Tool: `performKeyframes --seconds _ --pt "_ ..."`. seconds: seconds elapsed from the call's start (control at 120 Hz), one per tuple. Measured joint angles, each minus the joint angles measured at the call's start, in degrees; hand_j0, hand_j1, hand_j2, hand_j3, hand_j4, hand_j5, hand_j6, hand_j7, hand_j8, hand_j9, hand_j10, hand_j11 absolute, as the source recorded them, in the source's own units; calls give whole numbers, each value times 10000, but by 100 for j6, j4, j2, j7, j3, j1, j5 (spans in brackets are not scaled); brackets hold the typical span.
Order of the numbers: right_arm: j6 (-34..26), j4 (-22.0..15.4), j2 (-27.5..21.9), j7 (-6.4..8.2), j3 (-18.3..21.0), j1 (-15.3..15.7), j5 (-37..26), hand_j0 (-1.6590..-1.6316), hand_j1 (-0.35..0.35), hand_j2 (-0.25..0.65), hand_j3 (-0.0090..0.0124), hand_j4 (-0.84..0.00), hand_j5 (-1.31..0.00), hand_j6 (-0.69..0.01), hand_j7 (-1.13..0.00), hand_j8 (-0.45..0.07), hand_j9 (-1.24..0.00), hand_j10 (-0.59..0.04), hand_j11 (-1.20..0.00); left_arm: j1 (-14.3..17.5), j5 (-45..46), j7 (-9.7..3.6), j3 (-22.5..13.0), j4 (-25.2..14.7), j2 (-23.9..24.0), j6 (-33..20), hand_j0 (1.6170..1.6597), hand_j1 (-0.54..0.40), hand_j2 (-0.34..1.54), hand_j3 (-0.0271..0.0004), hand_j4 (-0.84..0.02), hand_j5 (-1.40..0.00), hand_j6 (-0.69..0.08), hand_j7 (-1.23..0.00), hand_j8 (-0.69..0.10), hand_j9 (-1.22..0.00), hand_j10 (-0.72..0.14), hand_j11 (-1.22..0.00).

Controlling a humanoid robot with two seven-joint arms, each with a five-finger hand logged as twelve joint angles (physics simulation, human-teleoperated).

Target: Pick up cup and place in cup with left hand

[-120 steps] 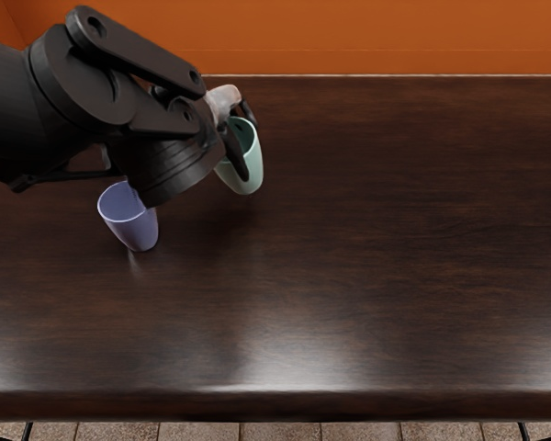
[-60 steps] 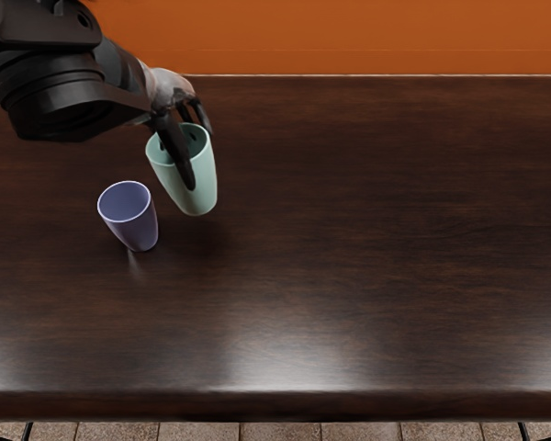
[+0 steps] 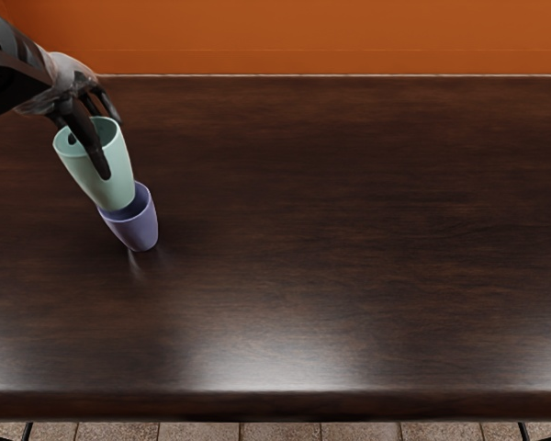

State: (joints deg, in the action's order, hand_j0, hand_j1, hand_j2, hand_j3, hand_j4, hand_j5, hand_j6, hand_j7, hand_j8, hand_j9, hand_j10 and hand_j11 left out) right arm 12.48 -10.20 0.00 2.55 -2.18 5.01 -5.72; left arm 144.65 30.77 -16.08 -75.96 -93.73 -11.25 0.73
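My left hand point(image 3: 94, 138) comes in at the upper left and is shut on the mint green cup point(image 3: 108, 176), with dark fingers over its rim and side. The green cup tilts slightly, and its lower end overlaps the mouth of the purple cup point(image 3: 140, 229) in the picture. Whether its base is inside the purple cup or above it I cannot tell. The purple cup stands upright on the table, its far rim partly hidden behind the green one.
The dark wooden table point(image 3: 349, 230) reaches back to an orange wall point(image 3: 331, 37). Its front edge runs across the bottom of the view, with floor tiles below.
The left hand has carried the green cup leftward, from behind and right of the purple cup to over it. The purple cup has stayed put.
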Motion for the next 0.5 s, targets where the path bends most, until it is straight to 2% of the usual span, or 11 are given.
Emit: performKeyframes --seconds 0.075,0.133,0.183,0.233,0.317,0.333,0.375,0.392,0.425,0.45,0.5 --pt "0 0 0 0 1 0 0 -16581 -3330 -33 0 -134 -172 -135 -172 -136 -173 -138 -172 -8 -16 23 -50 24 12 -23 16527 -3294 6267 -1 -2275 -13464 -489 -11857 -1 -11912 -2075 -11654" --pt "0 0 0 0 0 0 0 -16581 -3330 -33 0 -134 -173 -135 -172 -136 -173 -138 -172 -292 -21 46 -32 91 59 -34 16527 -3096 6187 -1 -2558 -13415 -630 -11805 -22 -11948 -2299 -11661" --pt "0 0 0 0 0 0 0 -16581 -3330 -33 0 -134 -173 -135 -172 -137 -173 -138 -172 -358 -28 86 10 151 62 -38 16537 -3174 6666 -1 -2732 -13384 -750 -11657 -242 -11822 -2370 -11617" --pt "0 0 0 0 1 0 -1 -16581 -3329 -34 0 -135 -174 -136 -173 -138 -174 -140 -173 -369 -25 126 49 194 62 -47 16513 -2801 6449 -1 -3079 -13456 -986 -11875 -212 -12054 -2655 -11721" --pt "0 0 0 0 0 0 0 -16581 -3329 -33 0 -134 -173 -136 -173 -138 -173 -139 -173 -369 -52 163 80 236 62 -72 16527 -1773 6362 -1 -4525 -12883 -2372 -11748 -1421 -11873 -3648 -11651" --pt "0 0 0 0 0 0 0 -16581 -3329 -33 0 -134 -173 -136 -173 -137 -173 -139 -173 -369 -52 167 85 240 62 -70 16525 -1674 6136 -1 -4528 -12856 -2306 -11777 -1493 -11892 -3922 -11672" --pt "0 0 0 0 0 0 0 -16581 -3330 -33 0 -134 -173 -136 -173 -137 -173 -139 -173 -369 -52 176 95 248 64 -71 16528 -1462 6080 -1 -4799 -12846 -2531 -11777 -1524 -11827 -3925 -11659" --pt "0 0 0 0 0 0 0 -16581 -3330 -33 0 -134 -173 -136 -173 -137 -173 -139 -173 -379 -51 180 97 254 63 -72 16529 -1408 6051 -1 -4849 -12875 -2521 -11815 -1565 -11836 -4282 -11658" --pt "0 0 0 0 0 0 0 -16581 -3330 -33 0 -134 -173 -136 -172 -137 -173 -139 -173 -455 -55 187 101 278 70 -72 16527 -1229 6038 -1 -4990 -12865 -2785 -11791 -1773 -11781 -4253 -11687" --pt "0 0 0 0 0 0 0 -16581 -3330 -32 0 -134 -173 -136 -172 -137 -173 -139 -173 -482 -59 189 104 299 71 -75 16534 -1222 6304 -1 -5278 -12844 -2898 -11742 -2179 -11717 -4713 -11638" --pt "0 0 0 0 0 0 0 -16581 -3330 -32 0 -134 -173 -135 -172 -137 -173 -139 -173 -492 -59 195 105 335 71 -78 16536 -1284 6368 -1 -5367 -12921 -2985 -11612 -2202 -11569 -4283 -11634"
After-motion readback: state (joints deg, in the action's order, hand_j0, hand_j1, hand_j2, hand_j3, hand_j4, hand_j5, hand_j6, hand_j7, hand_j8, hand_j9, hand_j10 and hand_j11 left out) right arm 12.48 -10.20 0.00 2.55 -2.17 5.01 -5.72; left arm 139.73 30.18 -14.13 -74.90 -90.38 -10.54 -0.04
